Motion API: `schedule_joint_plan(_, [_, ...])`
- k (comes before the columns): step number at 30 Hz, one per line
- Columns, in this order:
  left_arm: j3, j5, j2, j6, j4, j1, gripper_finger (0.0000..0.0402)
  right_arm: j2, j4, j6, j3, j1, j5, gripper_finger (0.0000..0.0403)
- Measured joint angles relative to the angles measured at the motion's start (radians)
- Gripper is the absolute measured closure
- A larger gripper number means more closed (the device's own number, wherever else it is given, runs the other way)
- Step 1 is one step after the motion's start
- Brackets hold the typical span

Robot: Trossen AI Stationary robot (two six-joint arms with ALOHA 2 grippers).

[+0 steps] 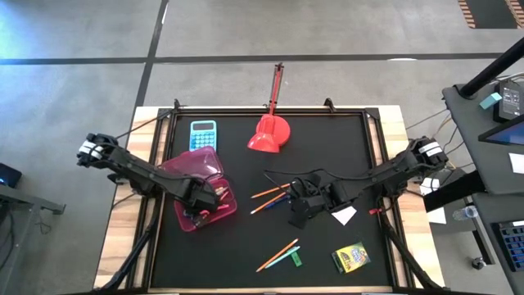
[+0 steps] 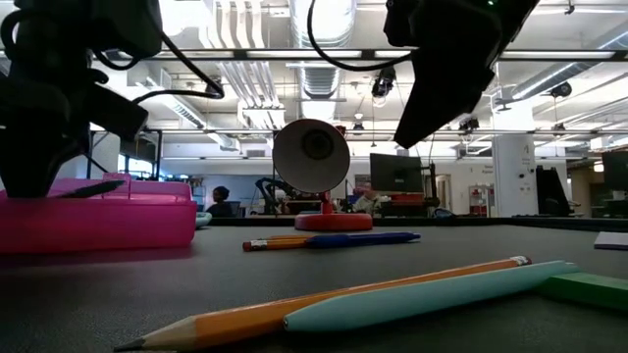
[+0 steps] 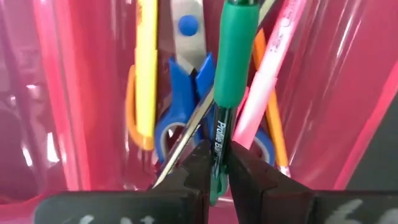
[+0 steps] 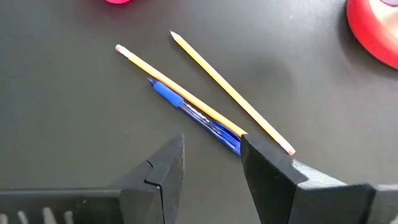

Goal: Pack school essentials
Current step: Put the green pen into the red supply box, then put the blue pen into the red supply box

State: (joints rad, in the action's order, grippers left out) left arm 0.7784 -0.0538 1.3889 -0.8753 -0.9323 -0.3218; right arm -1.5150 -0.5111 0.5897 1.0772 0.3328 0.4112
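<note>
A: Where is the left pincer?
B: Inside the pink case, clenched on the green pen.
A: The right pincer?
B: Released, above 2 pencils and the blue pen.

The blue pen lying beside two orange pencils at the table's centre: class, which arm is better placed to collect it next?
Right. The right gripper hovers open just above the blue pen, while the left gripper is shut on a green pen inside the pink plastic case.
</note>
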Motion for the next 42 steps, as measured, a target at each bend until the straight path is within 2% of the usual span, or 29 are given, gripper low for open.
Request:
schedule_joint_plan(4, [0.003,0.001,0.004,-0.001,0.015,0.000,0.0362,0.000,0.001,0.001,0.000,0.000,0.000,0.0252])
schedule_joint_plan(11, [0.008,0.002,-0.014,-0.004,0.016,0.000,0.0302,0.000,0.000,-0.006,-0.001,-0.021,-0.001,0.0231])
schedule_joint_plan(15, [0.015,0.002,-0.040,-0.030,0.014,0.001,0.0283,0.000,-0.001,-0.017,-0.002,-0.049,-0.045,0.0228])
schedule_joint_plan(21, [0.058,0.007,-0.104,-0.037,0.029,0.001,0.0279,-0.010,0.003,-0.078,-0.002,-0.093,-0.080,0.0237])
schedule_joint_plan(27, [0.068,0.026,-0.174,-0.039,0.202,0.001,0.0279,-0.077,0.060,-0.170,-0.002,-0.124,-0.178,0.0248])
schedule_joint_plan(35, [0.068,0.040,-0.240,-0.031,0.417,0.001,0.0279,-0.171,0.106,-0.373,-0.002,-0.134,-0.184,0.0261])
schedule_joint_plan(42, [0.068,0.065,-0.275,-0.027,0.446,0.000,0.0279,-0.243,0.132,-0.459,-0.002,-0.140,-0.183,0.0264])
